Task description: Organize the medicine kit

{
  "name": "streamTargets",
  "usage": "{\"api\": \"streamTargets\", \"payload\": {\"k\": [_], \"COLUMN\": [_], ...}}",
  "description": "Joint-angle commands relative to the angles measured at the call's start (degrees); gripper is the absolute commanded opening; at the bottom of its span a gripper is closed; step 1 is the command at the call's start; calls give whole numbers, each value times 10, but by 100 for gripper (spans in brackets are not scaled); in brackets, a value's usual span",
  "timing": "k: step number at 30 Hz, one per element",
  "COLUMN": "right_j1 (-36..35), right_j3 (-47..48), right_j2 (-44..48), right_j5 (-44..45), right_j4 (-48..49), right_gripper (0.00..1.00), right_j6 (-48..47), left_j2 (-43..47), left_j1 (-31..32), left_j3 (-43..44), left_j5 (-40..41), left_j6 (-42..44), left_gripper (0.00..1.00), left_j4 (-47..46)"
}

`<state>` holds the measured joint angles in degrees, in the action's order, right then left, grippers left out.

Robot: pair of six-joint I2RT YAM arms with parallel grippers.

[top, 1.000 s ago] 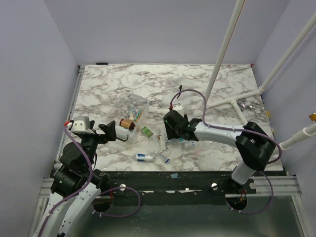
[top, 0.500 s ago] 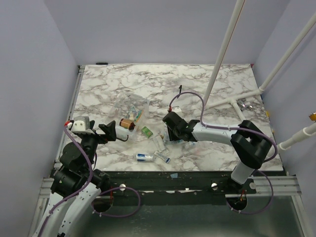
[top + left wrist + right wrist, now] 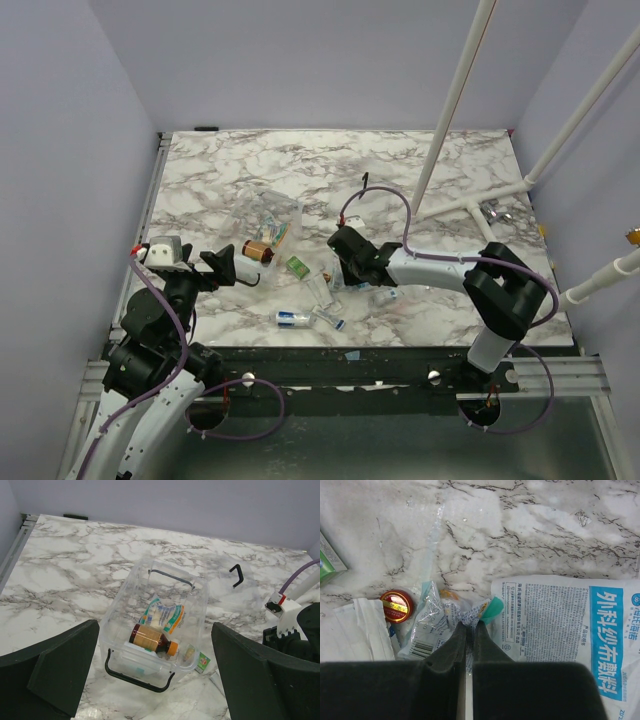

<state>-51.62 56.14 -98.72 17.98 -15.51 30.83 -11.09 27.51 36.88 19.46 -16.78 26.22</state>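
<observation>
Two grippers stand in opposite states. The right gripper (image 3: 469, 625) has just closed. Its jaws stood apart a second ago and now meet on the crimped edge of a small clear packet (image 3: 432, 620). The arm has also shifted slightly left to reach it. The packet lies among loose items near the middle of the near edge of the bench (image 3: 250, 165). It touches a large blue-and-white packet (image 3: 560, 625) on one side, and a red cap (image 3: 396, 606) lies just beside it on the other. The left gripper (image 3: 222, 267) hangs fully open near the left edge and holds nothing.

The kit (image 3: 200, 605) sits left of bench centre with its black handle (image 3: 137, 677) toward the near edge. A brown bottle (image 3: 150, 637) and printed packets lie inside. The lid position is unclear.

The closure suggests the grasp is made and the packet is not yet lifted. The next move is probably to reopen the jaws near this same spot. The thin film may slip, or it may drag the large packet along.
</observation>
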Motion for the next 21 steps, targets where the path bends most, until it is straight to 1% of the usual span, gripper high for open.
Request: {"api": "streamTargets", "payload": {"k": [1, 5, 8, 13, 17, 21], "right_j1": [2, 3, 3, 3, 2, 2], "right_j3": [22, 52, 80, 134, 180, 230], "right_j2": [7, 22, 27, 35, 34, 25], "right_j5": [7, 36, 79, 103, 89, 46], "right_j4": [-22, -41, -63, -75, -62, -47], "right_gripper": [1, 1, 1, 1, 1, 1], "right_j6": [-4, -26, -53, -104, -151, -199], "left_j2": [5, 5, 6, 7, 7, 8], "left_j1": [3, 3, 4, 4, 3, 3], "left_j3": [-5, -6, -6, -6, -6, -6], "left_j5": [-12, -12, -13, -14, -14, -14], "left_j6": [3, 3, 3, 3, 2, 2], "left_gripper": [98, 98, 98, 98, 98, 98], "left_j4": [-9, -10, -9, -10, -9, -9]}}
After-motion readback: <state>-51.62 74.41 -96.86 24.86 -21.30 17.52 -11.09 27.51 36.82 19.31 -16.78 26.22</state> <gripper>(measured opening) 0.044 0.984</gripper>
